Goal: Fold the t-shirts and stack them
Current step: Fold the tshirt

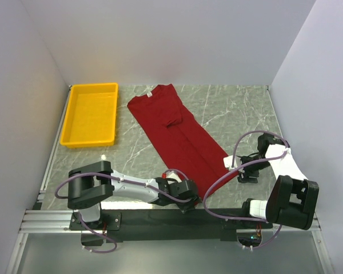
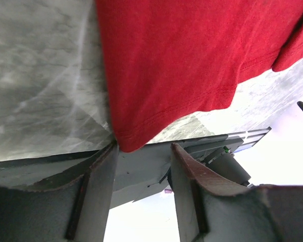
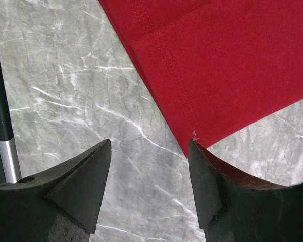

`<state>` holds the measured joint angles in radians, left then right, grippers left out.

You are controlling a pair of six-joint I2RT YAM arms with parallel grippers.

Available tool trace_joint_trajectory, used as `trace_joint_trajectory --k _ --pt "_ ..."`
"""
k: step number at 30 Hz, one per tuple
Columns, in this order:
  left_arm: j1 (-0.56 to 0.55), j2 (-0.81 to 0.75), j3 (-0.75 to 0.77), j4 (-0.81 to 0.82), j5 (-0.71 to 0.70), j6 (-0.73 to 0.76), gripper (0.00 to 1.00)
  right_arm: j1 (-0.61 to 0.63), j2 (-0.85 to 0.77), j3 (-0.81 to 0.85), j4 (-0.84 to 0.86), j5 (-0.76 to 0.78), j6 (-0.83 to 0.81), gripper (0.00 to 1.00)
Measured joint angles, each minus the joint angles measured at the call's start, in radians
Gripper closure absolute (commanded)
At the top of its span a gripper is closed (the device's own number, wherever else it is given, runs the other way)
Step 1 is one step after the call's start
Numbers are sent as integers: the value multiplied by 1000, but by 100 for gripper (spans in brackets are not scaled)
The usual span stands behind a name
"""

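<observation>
One shirt, dark red, lies flat on the table as a long narrow strip running diagonally. Its collar end is far from both tools and its hem end is nearest them. A sleeve is folded on top near the collar end.

Left gripper:
- Low over the table at the near hem corner.
- Jaws stand apart, with a clear gap between the fingers.
- Wrist view: the hem corner comes to a point just inside the fingertip on the left of the view. Contact cannot be told.
- The rest of the hem runs away up and to the right, ahead of the jaws.
- Only the tip of the corner lies between the fingertips; nothing is gripped.

Right gripper:
- Low over the table at the other hem corner, on the strip's right edge.
- Jaws are wide apart, and bare marble shows between them.
- Wrist view: the hem corner, with a small white thread, sits just above the tip of the finger on the right of the view, very close or touching.
- A second cloth layer with a stitched edge lies on the shirt ahead of the jaws.
- Nothing is held.

Yellow tray: far-left part of the table, well beyond the left gripper and beside the collar end, not touching the shirt.
</observation>
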<state>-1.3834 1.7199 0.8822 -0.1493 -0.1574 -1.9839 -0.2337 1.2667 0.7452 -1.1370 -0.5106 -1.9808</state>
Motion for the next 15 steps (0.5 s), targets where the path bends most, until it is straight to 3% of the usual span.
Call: trace_joint_trajectory --k 15 --pt "-11 31 70 -103 -27 -18 46 0 -31 0 -13 -6 0 31"
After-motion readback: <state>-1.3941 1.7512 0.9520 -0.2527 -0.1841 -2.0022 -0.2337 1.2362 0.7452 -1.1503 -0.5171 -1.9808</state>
